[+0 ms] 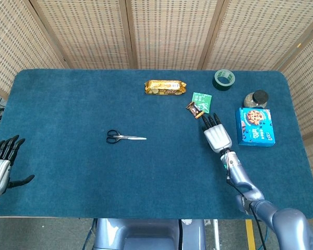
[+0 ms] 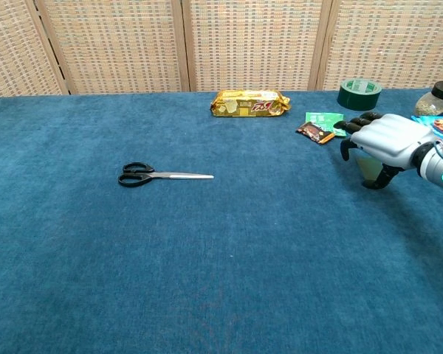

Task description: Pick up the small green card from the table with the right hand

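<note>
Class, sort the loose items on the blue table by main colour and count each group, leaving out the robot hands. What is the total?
Green: 3, tape roll, small card, flat item under the right hand
Gold: 1, snack pack
Brown: 1, small wrapper
Blue: 1, cookie box
Black: 1, scissors
Dark-lidded jar: 1
Total: 8

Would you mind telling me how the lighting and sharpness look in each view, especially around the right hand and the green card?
Head view: even, soft light, no glare; the right hand and green card are sharp, though the card's print is too small to read. Chest view: equally even; the hand casts only a faint shadow on the cloth, the card is seen at a shallow angle, and the frame edge cuts the arm off.
</note>
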`<act>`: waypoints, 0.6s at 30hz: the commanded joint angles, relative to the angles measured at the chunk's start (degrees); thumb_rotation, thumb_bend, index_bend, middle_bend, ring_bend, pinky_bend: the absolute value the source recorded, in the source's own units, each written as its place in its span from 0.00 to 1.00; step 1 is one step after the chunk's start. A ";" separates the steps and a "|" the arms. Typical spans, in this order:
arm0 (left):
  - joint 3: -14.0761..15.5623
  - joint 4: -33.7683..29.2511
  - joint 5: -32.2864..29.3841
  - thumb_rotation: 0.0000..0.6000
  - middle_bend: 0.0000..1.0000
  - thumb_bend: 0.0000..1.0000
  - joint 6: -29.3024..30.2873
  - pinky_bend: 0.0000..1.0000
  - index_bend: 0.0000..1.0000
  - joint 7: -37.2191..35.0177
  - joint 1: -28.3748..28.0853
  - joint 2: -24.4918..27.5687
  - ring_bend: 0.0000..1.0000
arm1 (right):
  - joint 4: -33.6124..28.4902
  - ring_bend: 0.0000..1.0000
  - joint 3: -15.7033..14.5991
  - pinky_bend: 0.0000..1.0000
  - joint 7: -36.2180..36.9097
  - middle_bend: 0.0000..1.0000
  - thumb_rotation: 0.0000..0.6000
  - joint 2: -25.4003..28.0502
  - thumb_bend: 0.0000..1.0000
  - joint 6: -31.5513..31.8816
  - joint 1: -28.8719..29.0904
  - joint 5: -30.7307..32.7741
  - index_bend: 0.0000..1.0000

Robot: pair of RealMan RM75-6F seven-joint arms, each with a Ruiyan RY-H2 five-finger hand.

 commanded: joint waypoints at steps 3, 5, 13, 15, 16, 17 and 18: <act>0.07 0.04 0.02 1.00 0.00 0.00 -0.05 0.00 0.00 0.02 0.00 0.00 0.00 | 1.63 0.00 0.33 0.00 -0.49 0.00 1.00 -0.80 0.26 -0.90 0.44 0.63 0.33; 0.09 0.05 0.07 1.00 0.00 0.00 -0.04 0.00 0.00 0.03 -0.02 -0.02 0.00 | 2.41 0.00 0.53 0.00 -0.59 0.00 1.00 -1.08 0.26 -1.06 0.63 0.84 0.33; 0.11 0.01 0.06 1.00 0.00 0.00 -0.12 0.00 0.00 0.15 -0.08 -0.10 0.00 | 6.81 0.00 2.51 0.02 -1.83 0.00 1.00 -2.03 0.26 0.26 1.74 2.09 0.33; 0.11 0.01 0.07 1.00 0.00 0.00 -0.06 0.00 0.00 0.10 -0.06 -0.08 0.00 | 7.52 0.00 3.25 0.02 -1.77 0.01 1.00 -1.96 0.26 0.74 2.05 2.57 0.33; 0.10 -0.01 0.08 1.00 0.00 0.00 -0.04 0.00 0.00 0.09 -0.06 -0.07 0.00 | 7.68 0.00 3.55 0.02 -1.56 0.01 1.00 -1.82 0.26 1.11 2.14 2.71 0.33; 0.09 -0.03 0.07 1.00 0.00 0.00 -0.01 0.00 0.00 0.07 -0.05 -0.05 0.00 | 7.73 0.00 3.90 0.02 -1.26 0.01 1.00 -1.58 0.26 1.77 2.18 2.82 0.33; 0.08 -0.05 0.04 1.00 0.00 0.00 0.00 0.00 0.00 0.05 -0.05 -0.03 0.00 | 7.44 0.00 4.05 0.02 -0.71 0.01 1.00 -1.19 0.26 2.13 2.15 2.83 0.33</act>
